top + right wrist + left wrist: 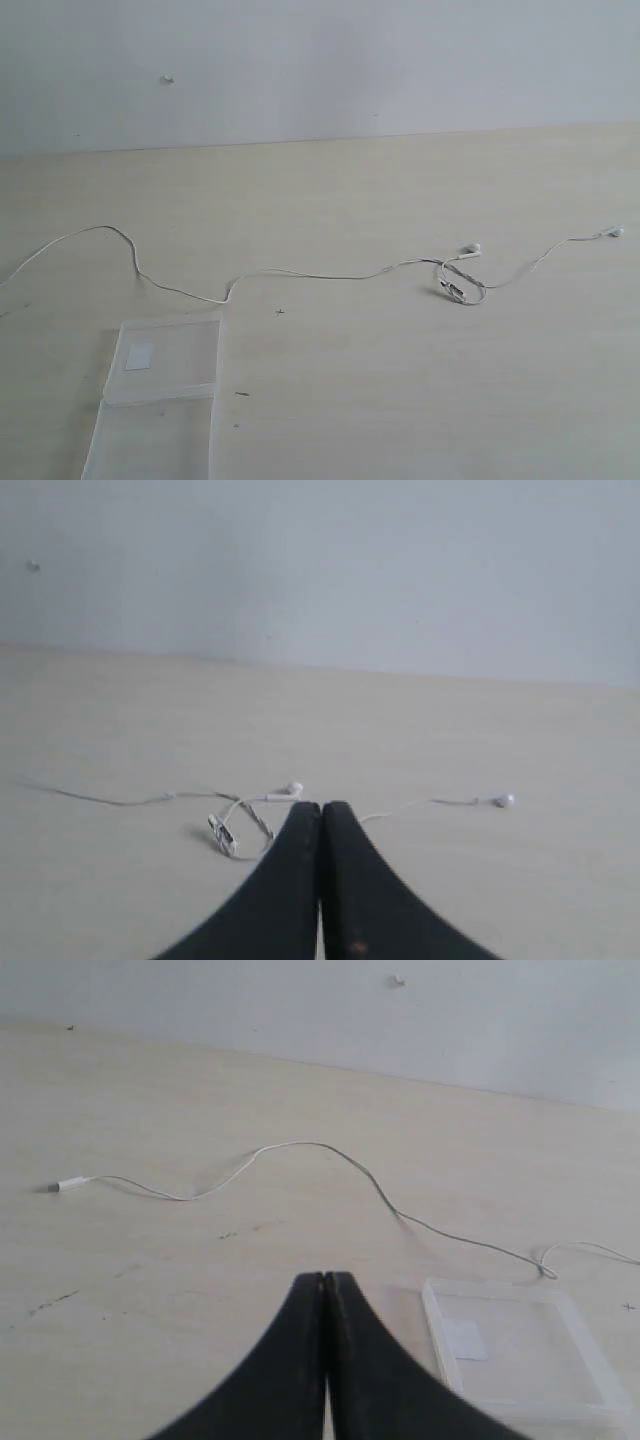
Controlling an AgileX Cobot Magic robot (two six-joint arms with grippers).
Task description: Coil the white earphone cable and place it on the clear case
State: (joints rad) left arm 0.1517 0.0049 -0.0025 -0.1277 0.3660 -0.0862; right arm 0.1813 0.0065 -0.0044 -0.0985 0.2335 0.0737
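Note:
The white earphone cable (320,275) lies stretched across the table, uncoiled. One earbud (470,247) rests beside the inline remote (455,291), the other earbud (616,232) far right. Its plug (70,1184) shows in the left wrist view. The clear case (160,395) lies open at the front left, with a whitish label (139,356) on its far half. Neither gripper appears in the exterior view. My left gripper (325,1280) is shut and empty, short of the cable (300,1146) and beside the case (520,1345). My right gripper (321,810) is shut and empty, just short of the remote (222,834).
A pale wooden table (400,400) runs back to a white wall (320,60) with a small mark on it. A few dark specks (280,312) dot the tabletop near the case.

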